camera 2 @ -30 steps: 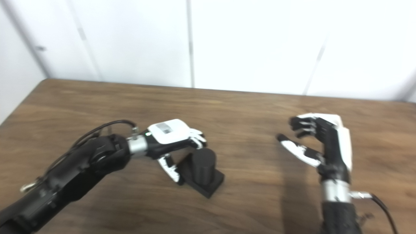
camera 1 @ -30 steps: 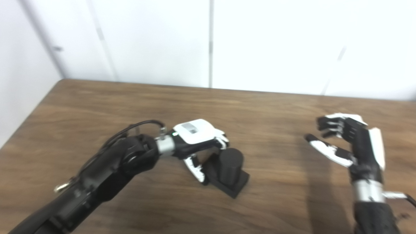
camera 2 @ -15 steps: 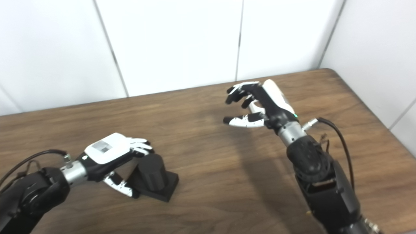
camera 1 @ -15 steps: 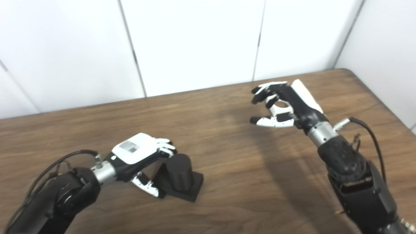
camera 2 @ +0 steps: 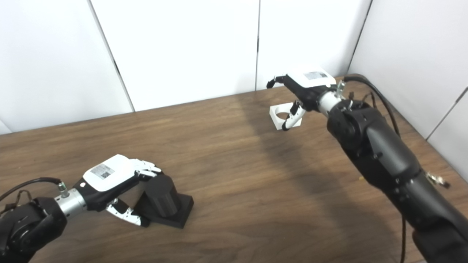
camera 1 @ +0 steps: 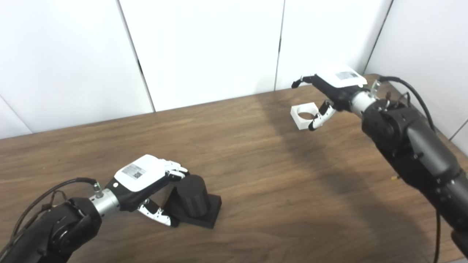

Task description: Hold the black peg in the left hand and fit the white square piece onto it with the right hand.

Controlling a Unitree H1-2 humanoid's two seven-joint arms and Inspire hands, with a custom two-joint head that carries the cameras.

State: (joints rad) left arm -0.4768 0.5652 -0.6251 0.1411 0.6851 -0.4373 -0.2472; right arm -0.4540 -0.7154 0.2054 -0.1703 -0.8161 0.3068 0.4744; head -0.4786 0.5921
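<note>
The black peg [camera 1: 192,197], a short cylinder on a square black base, stands on the wooden table [camera 1: 263,175] at the near left. My left hand [camera 1: 146,180] grips it from the left, with fingers on the cylinder's top edge and the thumb against the base. The white square piece [camera 1: 302,116] with a round hole lies at the far right of the table. My right hand [camera 1: 334,87] hovers palm down over it, open. Its fingers reach past the piece's far side, and its thumb hangs by the piece's near right side.
White wall panels [camera 1: 208,47] stand right behind the table's far edge and along its right side [camera 1: 420,54]. A black cable [camera 1: 413,91] loops off my right wrist near the table's far right corner.
The camera has swung to the right. My right hand has reached out to the far right and turned palm down over the white piece. My left hand stays on the peg.
</note>
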